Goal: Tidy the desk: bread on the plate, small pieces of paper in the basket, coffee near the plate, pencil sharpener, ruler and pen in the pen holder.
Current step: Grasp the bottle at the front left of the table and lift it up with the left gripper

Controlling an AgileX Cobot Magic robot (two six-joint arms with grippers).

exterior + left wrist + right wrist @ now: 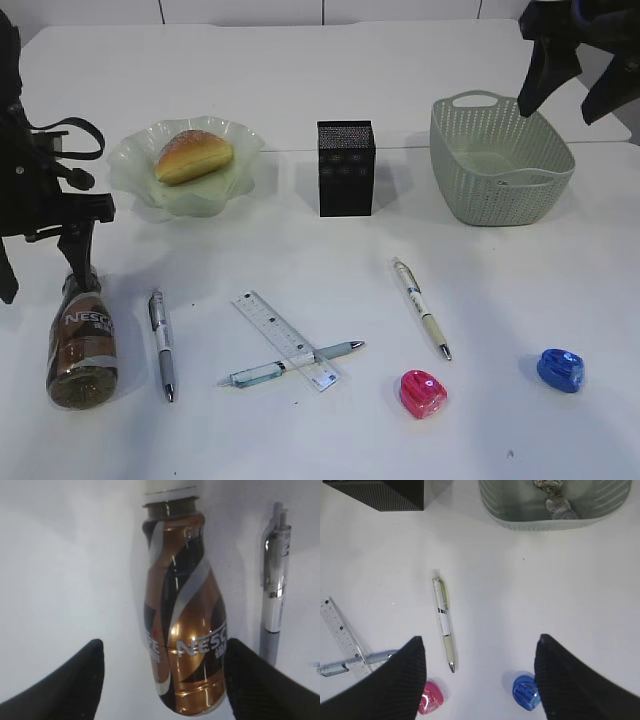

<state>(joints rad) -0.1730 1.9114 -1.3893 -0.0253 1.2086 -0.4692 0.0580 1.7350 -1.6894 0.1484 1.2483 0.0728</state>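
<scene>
On white desk [300, 440]: coffee bottle [82, 345] lying between spread left pincer [162, 680]; right pincer [480, 680] spread.

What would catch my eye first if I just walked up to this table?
Probably the brown coffee bottle lying on its side at the near left, with the left gripper open just above it. Next, the golden bread on the pale green plate at the back left. Then the pink sharpener and blue sharpener, bright spots near the front right.
</scene>
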